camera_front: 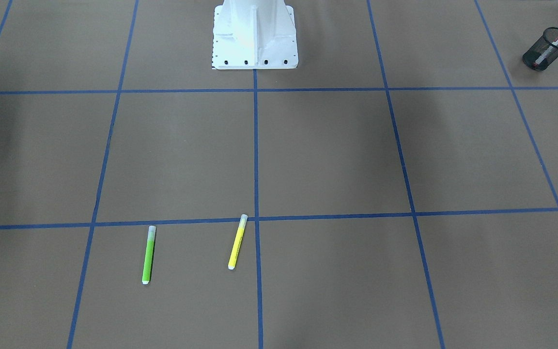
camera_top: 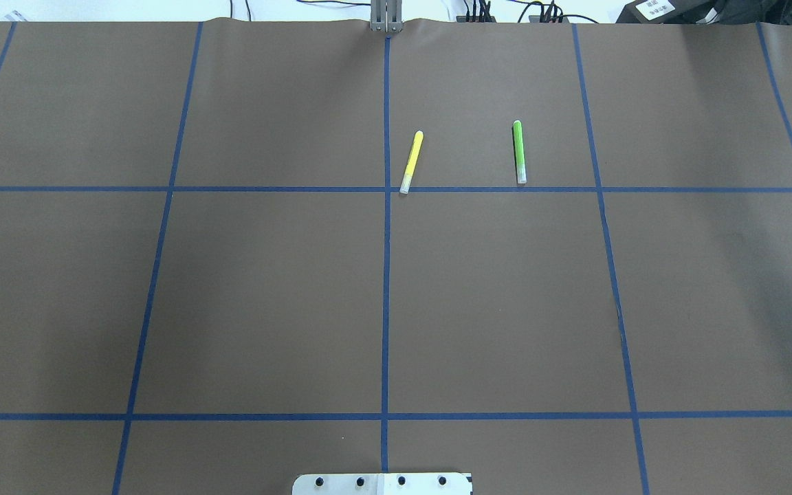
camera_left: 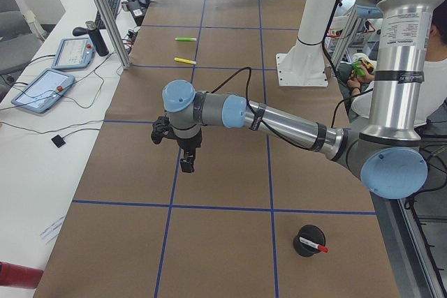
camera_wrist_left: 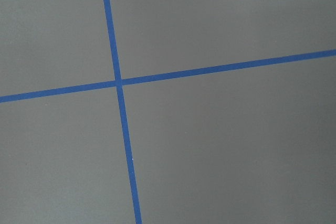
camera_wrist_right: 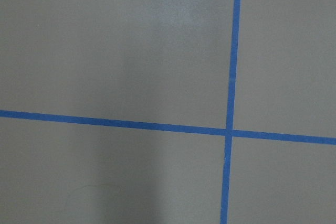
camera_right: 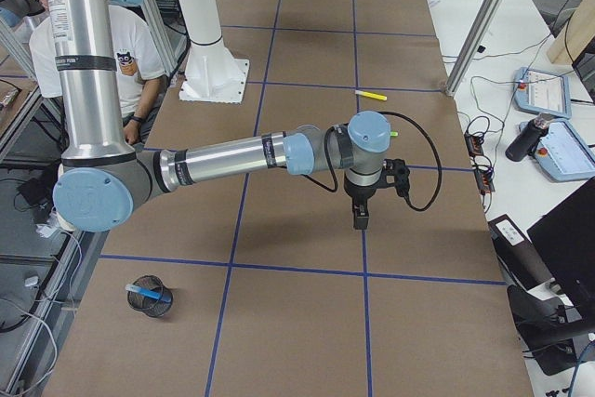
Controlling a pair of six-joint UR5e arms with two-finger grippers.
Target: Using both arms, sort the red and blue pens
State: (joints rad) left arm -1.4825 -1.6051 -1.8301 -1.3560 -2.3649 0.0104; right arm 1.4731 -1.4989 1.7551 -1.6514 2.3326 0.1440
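Observation:
The red pen (camera_front: 556, 42) stands slanted in a black mesh cup (camera_front: 540, 54) at the table end on my left side; the exterior left view shows the same red pen (camera_left: 312, 245) in its cup (camera_left: 306, 231). The blue pen (camera_right: 143, 294) lies inside another black mesh cup (camera_right: 160, 307) at the opposite end. My left gripper (camera_left: 187, 165) hangs over bare brown table, fingers down. My right gripper (camera_right: 360, 220) hangs likewise over a grid line. Only the side views show them, so I cannot tell whether either is open or shut. Both wrist views show only table and blue tape.
A lime-green marker (camera_top: 519, 152) and a yellow marker (camera_top: 412, 161) lie on the far half of the table, near a blue tape line. The white pedestal (camera_front: 255, 36) stands at the robot's edge. A person (camera_right: 93, 53) sits behind it. Pendants (camera_left: 42, 88) lie on a side desk.

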